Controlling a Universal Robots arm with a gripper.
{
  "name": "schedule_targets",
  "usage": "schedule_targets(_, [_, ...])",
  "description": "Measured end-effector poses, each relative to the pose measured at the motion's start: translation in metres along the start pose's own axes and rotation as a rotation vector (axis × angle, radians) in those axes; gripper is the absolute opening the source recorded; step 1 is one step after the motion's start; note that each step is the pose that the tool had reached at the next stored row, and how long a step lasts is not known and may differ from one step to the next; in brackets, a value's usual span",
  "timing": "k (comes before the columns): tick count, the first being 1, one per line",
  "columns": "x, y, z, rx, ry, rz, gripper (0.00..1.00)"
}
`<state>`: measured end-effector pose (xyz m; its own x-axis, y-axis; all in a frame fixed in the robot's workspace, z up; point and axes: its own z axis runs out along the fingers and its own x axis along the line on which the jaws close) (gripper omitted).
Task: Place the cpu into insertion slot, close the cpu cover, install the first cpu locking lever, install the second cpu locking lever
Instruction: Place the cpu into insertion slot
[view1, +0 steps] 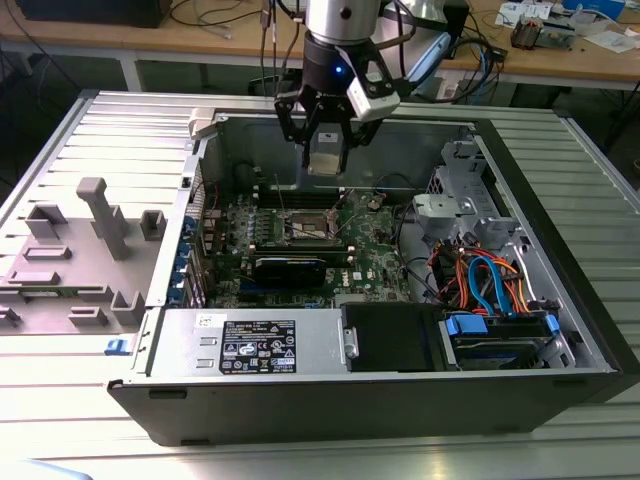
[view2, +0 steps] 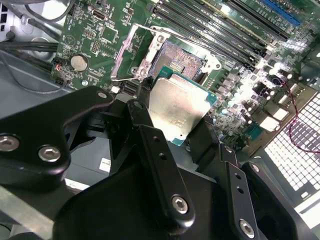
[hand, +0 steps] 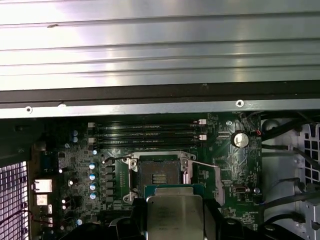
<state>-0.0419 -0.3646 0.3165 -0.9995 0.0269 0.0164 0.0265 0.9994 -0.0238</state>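
Ribbed metal tabletop (view1: 80, 400) is carrying an open computer case (view1: 300, 405) in the exterior view. Nearest the camera, a grey power supply (view1: 255, 343) is sitting along the case's front wall, with a green motherboard (view1: 375, 250) lying flat behind it. Amid the board, the insertion slot (view1: 305, 228) is standing uncovered, its dark square bed of contacts showing inside a silvery frame in both wrist views. Above the board, the gripper (view1: 327, 150) is hanging with its black fingers pinching the cpu (view1: 327, 160) by two opposite edges. In the second wrist view the chip is showing a dull silvery-tan metal top on a green-edged square base, held clear of the board and close to the slot. Beyond, a wooden workbench (view1: 560, 60) is running along the back.
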Motion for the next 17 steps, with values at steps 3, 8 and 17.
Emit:
schedule_targets(3, [0.0,-0.0004,0.002,0.0,0.0,0.0,0.55])
schedule_targets(8, [0.0001,-0.0014,0.0054,0.0,0.0,0.0,0.55])
schedule_targets(17, [0.0003,-0.0032,0.0079,0.0,0.0,0.0,0.55])
